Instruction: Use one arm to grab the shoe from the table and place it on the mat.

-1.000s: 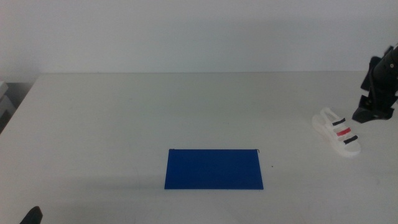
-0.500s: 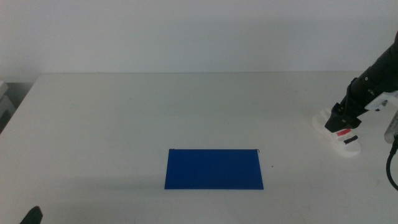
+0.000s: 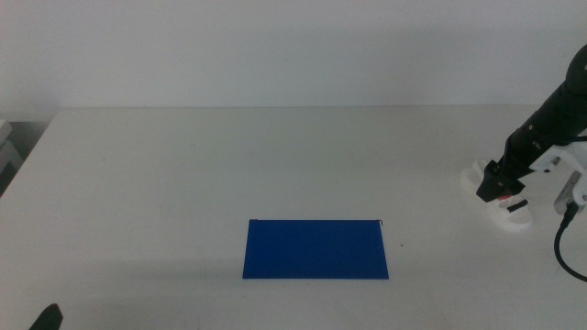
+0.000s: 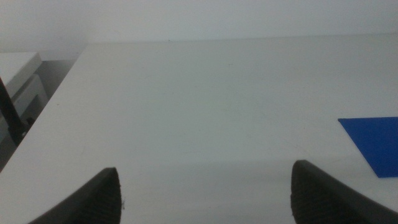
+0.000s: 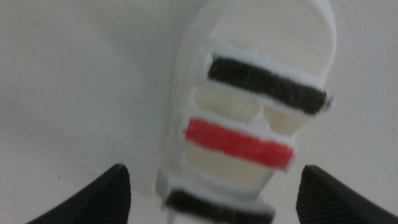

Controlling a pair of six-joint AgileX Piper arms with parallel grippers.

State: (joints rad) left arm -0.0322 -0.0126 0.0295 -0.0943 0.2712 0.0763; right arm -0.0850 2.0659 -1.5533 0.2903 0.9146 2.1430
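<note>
The white shoe [image 3: 510,210] with black and red straps lies on the table [image 3: 229,165] at the far right. My right gripper [image 3: 501,182] hangs directly over its middle, and the arm covers part of it. In the right wrist view the shoe [image 5: 249,118] fills the space ahead of my right gripper [image 5: 211,193], whose jaws stand wide open on either side of it, with nothing held. The dark blue mat [image 3: 315,248] lies flat near the table's front centre. My left gripper [image 4: 205,193] waits open at the near left, with a corner of the mat [image 4: 373,143] in its view.
A pale object [image 3: 7,151] stands off the table's left edge; in the left wrist view it is a white unit [image 4: 22,81]. The white table spreads bare between the shoe and the mat.
My right arm has swung in from the right edge and come down over the shoe. The shoe and the mat have stayed where they were.
</note>
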